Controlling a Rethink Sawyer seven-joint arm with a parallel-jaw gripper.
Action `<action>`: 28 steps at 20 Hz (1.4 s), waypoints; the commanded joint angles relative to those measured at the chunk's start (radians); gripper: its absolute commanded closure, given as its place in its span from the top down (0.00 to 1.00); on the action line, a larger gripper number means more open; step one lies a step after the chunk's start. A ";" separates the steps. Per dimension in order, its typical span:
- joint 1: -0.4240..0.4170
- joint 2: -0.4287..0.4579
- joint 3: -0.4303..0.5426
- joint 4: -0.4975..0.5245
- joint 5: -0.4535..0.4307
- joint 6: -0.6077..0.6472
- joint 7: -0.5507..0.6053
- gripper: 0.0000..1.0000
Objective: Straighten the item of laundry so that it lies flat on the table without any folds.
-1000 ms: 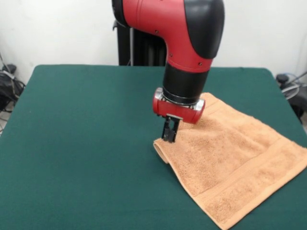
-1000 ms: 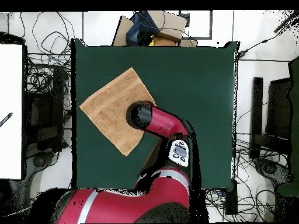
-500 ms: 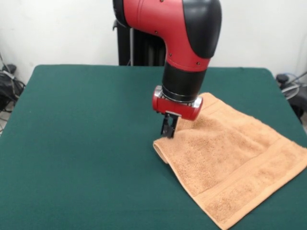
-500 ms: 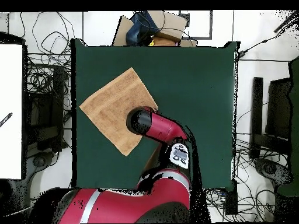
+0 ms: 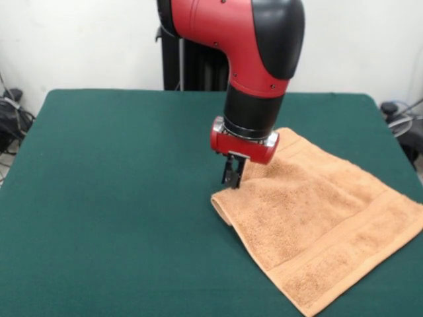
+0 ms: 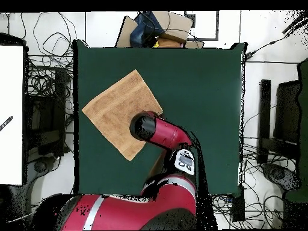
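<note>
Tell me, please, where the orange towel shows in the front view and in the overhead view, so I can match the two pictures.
Front view: the towel lies at lower right on the green table, running to the bottom edge.
Overhead view: the towel sits at the table's left side, turned like a diamond.
Shared landmark: the red arm's wrist stands over one towel corner in both.

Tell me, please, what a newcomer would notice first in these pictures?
The big red and black arm dominates, coming down over the middle of the green table. Its gripper hangs just above the folded-over corner of the towel, which lies toward the table's right front in the front view, one corner reaching the table's edge. Whether the gripper is open or shut cannot be told.
</note>
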 commanded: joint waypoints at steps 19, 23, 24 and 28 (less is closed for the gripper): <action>-0.037 0.021 0.147 0.083 -0.045 -0.109 0.159 1.00; -0.048 0.024 0.167 0.079 -0.043 -0.119 0.162 1.00; -0.048 0.025 0.173 0.075 -0.040 -0.118 0.163 1.00; -0.020 0.030 0.161 0.054 -0.011 -0.100 0.186 1.00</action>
